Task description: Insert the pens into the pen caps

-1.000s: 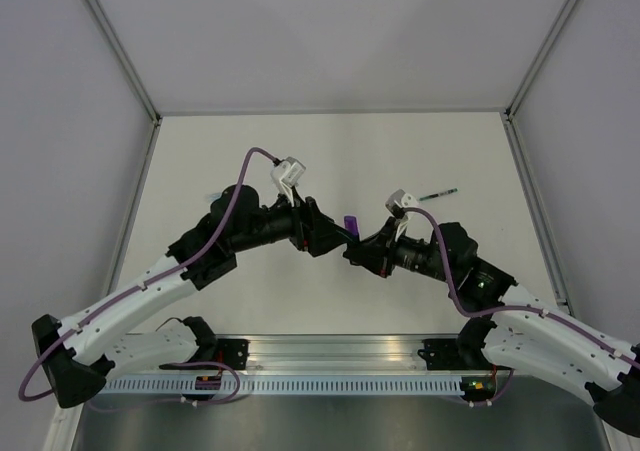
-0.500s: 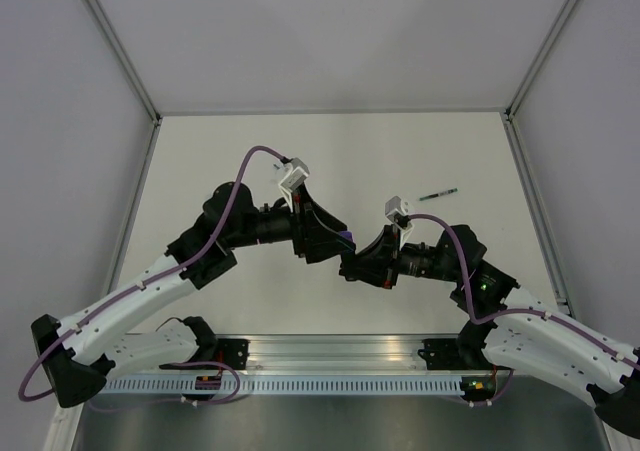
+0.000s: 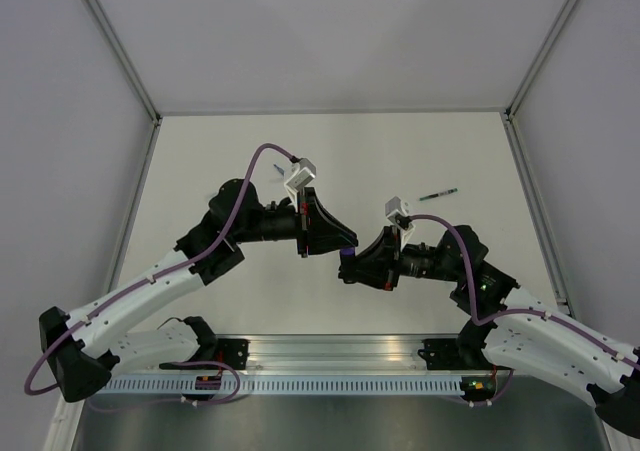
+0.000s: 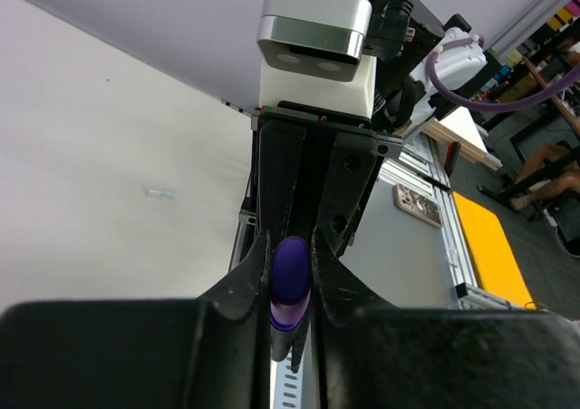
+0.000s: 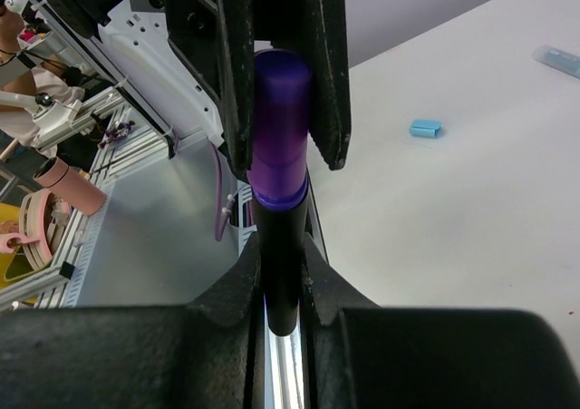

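My right claw (image 5: 283,273) grips the black-and-purple marker (image 5: 280,232) by its barrel, long axis vertical in frame, purple end up. My left claw (image 5: 281,150) pinches that purple end.

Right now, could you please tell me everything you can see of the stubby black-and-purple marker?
The stubby black-and-purple plastic marker hangs above the white table. The right end effector clamps its glossy black barrel; the left end effector pinches its rounded purple cap. A lighter purple collar rings the join.
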